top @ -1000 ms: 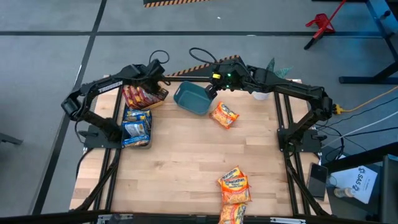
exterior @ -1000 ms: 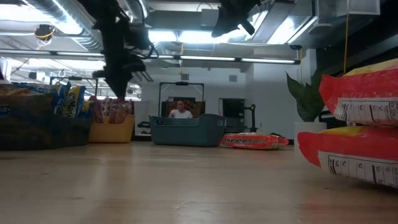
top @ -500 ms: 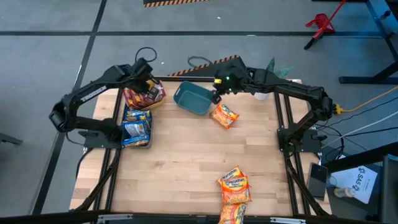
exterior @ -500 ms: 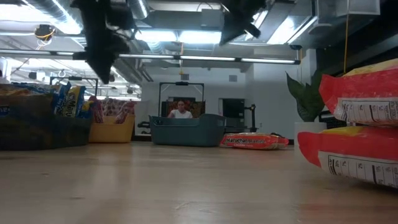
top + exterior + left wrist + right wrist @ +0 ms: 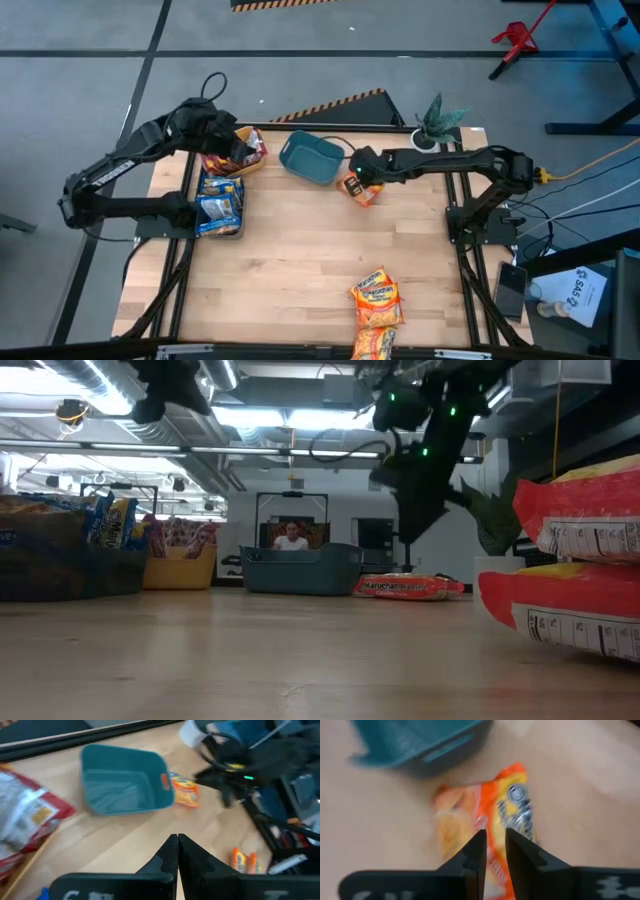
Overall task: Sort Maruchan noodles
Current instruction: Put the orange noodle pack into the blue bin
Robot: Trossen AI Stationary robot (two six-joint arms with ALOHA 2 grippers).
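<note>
Dropping from above the teal bin [image 5: 310,158], the right gripper [image 5: 355,185] hovers slightly parted over an orange noodle packet [image 5: 507,830]; left gripper [image 5: 177,851] clenched, empty.

One orange packet [image 5: 363,190] lies flat on the surface just right of the teal bin [image 5: 311,158], its crinkly wrapper showing yellow print; my right hand [image 5: 352,183] hangs directly over it, fingers a little apart and not yet on it. At the near edge, two more orange packets [image 5: 377,296] lie overlapping, with a third [image 5: 372,343] partly cut off at the surface's near rim. On the far left, the red-maroon packets [image 5: 228,155] are heaped in the yellow bin [image 5: 256,159]. Just nearer than those, the blue-silver packets [image 5: 219,203] sit packed in a dark bin [image 5: 221,231].
</note>
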